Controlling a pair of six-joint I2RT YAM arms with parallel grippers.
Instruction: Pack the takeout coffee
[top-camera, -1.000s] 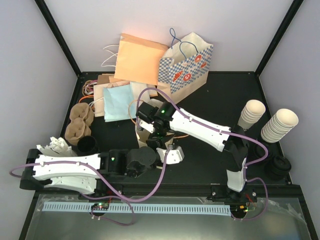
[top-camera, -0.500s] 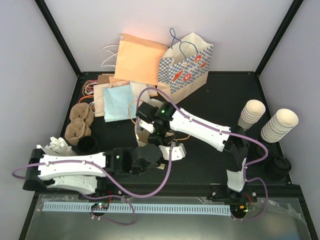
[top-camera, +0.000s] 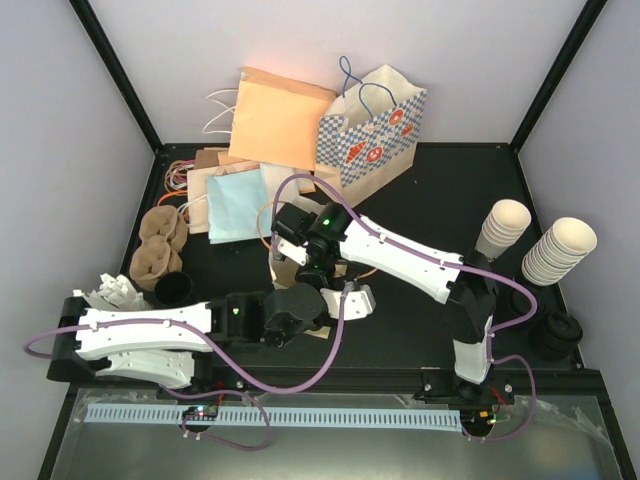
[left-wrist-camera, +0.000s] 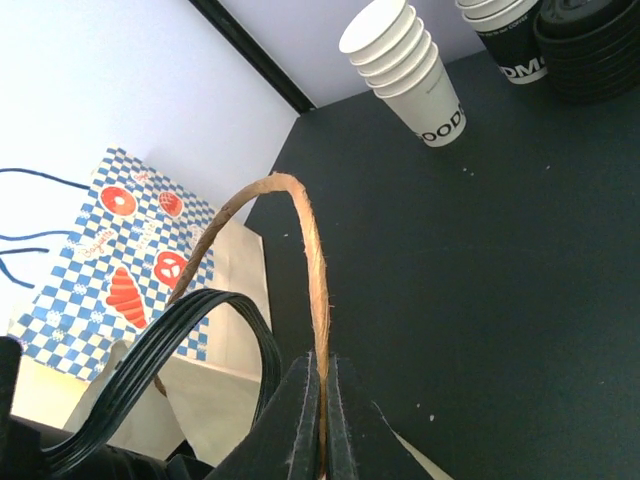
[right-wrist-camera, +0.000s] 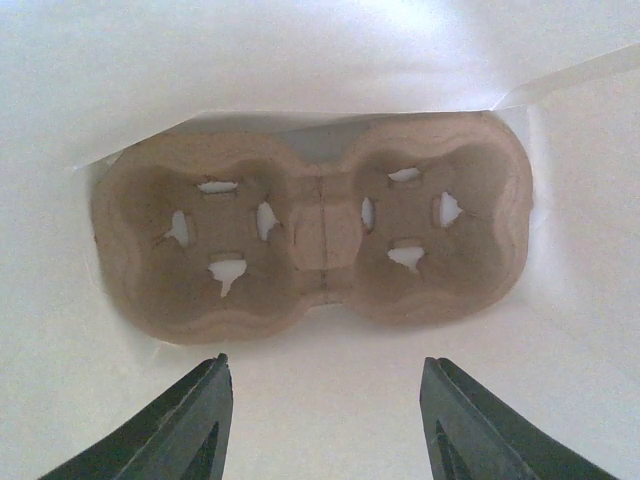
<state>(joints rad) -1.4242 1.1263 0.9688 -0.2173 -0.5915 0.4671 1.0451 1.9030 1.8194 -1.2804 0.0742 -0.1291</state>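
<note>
My left gripper (left-wrist-camera: 322, 360) is shut on the brown twine handle (left-wrist-camera: 300, 215) of a paper bag (top-camera: 284, 272) standing mid-table. The handle arches up from between the closed fingers. My right gripper (right-wrist-camera: 325, 362) reaches down into that bag from above, open, with nothing between its fingers. Below it, on the white bottom of the bag (right-wrist-camera: 320, 60), lies a brown two-cup cardboard carrier (right-wrist-camera: 320, 240) with both wells empty. The takeout coffee is out of view in all three views.
A blue-checkered bag (top-camera: 375, 135) and an orange bag (top-camera: 275, 115) stand at the back, with flat bags (top-camera: 235, 205) lying before them. Stacked lidless cups (top-camera: 503, 228) and black lids (top-camera: 557, 333) sit right. Spare carriers (top-camera: 160, 245) and a black round thing (top-camera: 175, 289) sit left.
My left gripper moved right toward the bag and closed from open onto the twine handle. The right arm has stayed where it was.
</note>
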